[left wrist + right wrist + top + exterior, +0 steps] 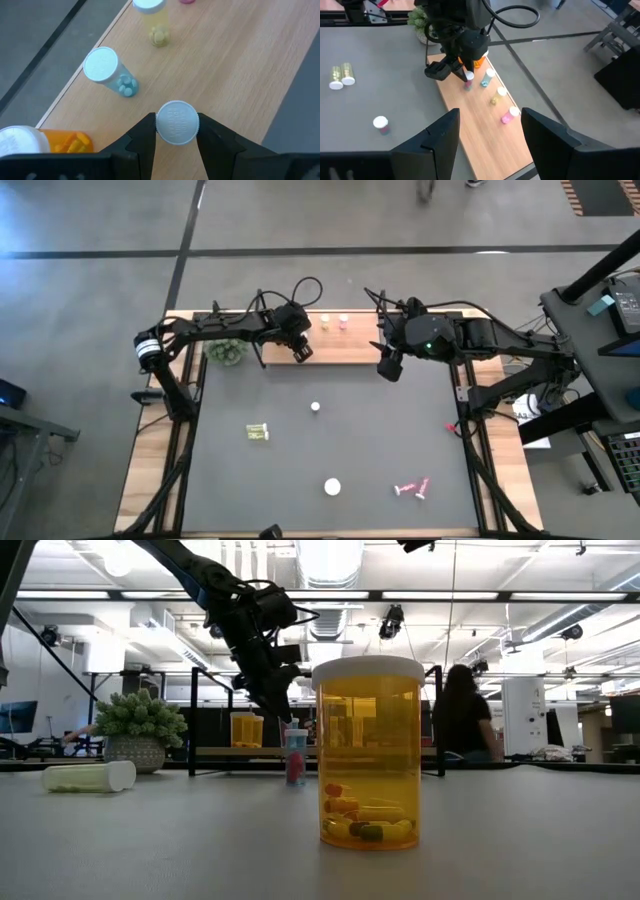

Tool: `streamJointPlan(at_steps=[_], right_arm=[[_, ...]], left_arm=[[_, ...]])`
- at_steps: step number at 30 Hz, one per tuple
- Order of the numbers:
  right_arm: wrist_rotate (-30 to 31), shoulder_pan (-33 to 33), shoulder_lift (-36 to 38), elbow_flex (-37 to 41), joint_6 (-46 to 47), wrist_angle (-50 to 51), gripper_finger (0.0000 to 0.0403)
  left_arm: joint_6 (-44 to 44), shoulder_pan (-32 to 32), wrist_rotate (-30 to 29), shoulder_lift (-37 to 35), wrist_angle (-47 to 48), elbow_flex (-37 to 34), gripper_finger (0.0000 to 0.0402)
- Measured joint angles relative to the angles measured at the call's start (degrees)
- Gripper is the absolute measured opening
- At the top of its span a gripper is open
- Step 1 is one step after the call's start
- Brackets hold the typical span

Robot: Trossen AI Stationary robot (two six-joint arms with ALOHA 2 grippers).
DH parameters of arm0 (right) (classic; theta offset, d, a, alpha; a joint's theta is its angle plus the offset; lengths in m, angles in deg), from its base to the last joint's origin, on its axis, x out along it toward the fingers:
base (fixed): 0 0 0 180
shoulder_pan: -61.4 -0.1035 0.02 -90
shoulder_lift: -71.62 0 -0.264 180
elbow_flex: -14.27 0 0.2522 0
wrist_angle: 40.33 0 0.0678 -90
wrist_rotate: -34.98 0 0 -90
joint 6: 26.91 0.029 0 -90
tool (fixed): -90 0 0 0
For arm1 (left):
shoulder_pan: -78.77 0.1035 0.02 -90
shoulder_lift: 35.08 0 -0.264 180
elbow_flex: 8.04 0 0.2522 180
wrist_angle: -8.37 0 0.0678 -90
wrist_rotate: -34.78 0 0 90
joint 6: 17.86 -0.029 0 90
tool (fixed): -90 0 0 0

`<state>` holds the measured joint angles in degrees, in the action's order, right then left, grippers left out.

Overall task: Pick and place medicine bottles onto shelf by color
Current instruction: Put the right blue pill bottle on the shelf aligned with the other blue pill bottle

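Now clamped by the left gripper (176, 131) on its white cap: a bottle (177, 122), upright, axis vertical, directly above the shelf (235, 70), beside the blue one (107, 70). Right gripper (487, 131) half open, empty, farther off.

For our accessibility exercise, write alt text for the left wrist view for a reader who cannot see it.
The left gripper clamps a white-capped bottle over the light wooden shelf. Standing on the shelf nearby are a blue-pill bottle, a yellow bottle and an orange bottle.
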<state>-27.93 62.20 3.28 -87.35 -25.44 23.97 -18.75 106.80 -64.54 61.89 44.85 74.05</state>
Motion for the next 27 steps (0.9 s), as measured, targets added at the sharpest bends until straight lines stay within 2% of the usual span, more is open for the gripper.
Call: streamJointPlan(at_steps=[22, 27], right_arm=[[-0.02, 0.00, 0.00, 0.00, -0.02, -0.03, 0.0203], [-0.02, 0.00, 0.00, 0.00, -0.02, -0.04, 0.0203]], left_arm=[[0.53, 0.02, 0.13, -0.02, 0.90, 0.46, 0.0113], [3.00, 0.02, 0.30, -0.02, 5.25, 2.88, 0.0113]])
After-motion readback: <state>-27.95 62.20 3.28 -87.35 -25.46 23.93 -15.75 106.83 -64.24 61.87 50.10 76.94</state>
